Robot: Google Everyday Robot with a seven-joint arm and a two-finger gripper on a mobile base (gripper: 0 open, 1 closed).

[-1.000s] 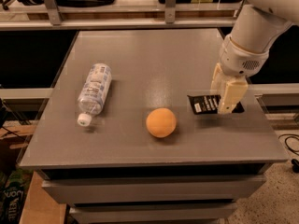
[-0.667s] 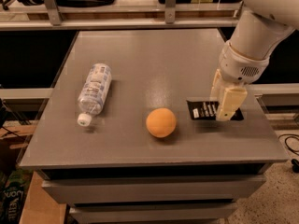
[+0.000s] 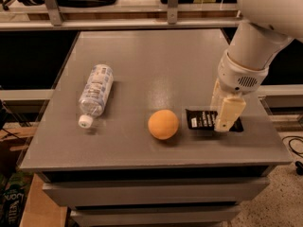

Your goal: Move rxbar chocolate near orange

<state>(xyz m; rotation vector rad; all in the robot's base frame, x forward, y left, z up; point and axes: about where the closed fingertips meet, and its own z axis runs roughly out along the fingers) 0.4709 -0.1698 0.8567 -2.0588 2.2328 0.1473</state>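
The rxbar chocolate (image 3: 200, 119), a flat black wrapper with white lettering, lies flat near the table's front right, just right of the orange (image 3: 163, 124) with a small gap between them. My gripper (image 3: 224, 113) comes down from the white arm at the upper right and is shut on the bar's right half. The bar's right end shows past the fingers. The orange sits free on the table near the front edge.
A clear plastic water bottle (image 3: 96, 91) with a white cap lies on its side at the left. The grey table (image 3: 156, 60) has its front edge just below the orange and bar. Shelving runs behind the table.
My gripper and the rxbar chocolate have moved together toward the front edge and slightly left, closer to the orange. The orange and bottle have not moved.
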